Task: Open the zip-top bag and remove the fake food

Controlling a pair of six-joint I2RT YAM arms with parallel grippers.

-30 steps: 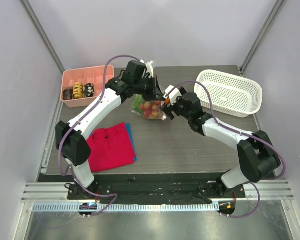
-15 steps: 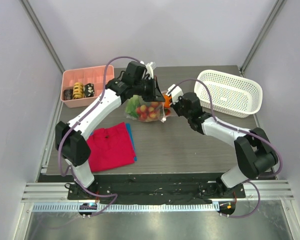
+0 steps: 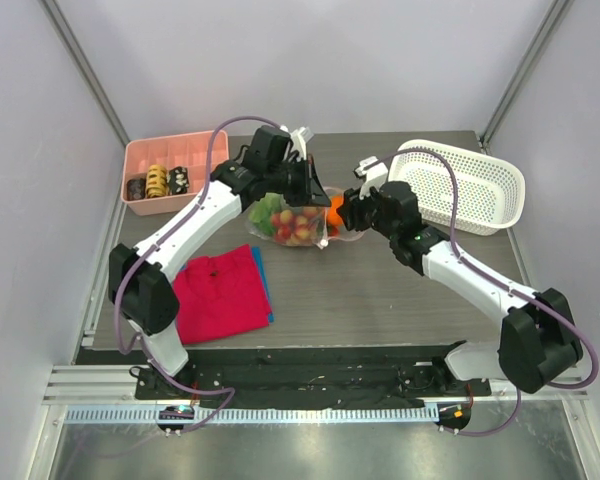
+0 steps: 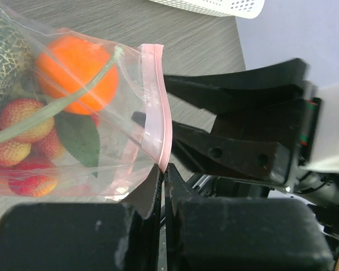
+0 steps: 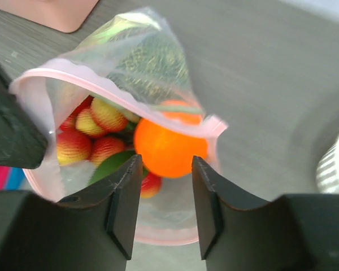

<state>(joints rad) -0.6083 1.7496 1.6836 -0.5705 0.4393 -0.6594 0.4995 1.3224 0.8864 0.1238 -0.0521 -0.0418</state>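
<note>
The zip-top bag is clear with a pale pink zip strip and hangs above the table's middle. My left gripper is shut on the strip's corner and holds the bag up; from above it is at the bag's right top. The bag's mouth gapes open towards my right gripper, which is open and empty. The orange ball sits at the mouth just beyond its fingertips. Red berries and green vegetables lie deeper inside.
A white lattice basket stands at the back right. A pink tray with small rolls is at the back left. A red cloth over a blue one lies front left.
My right arm has swung up and to the right, its gripper now facing the bag's mouth. The bag has shifted slightly left and the orange ball now shows at its open mouth.
</note>
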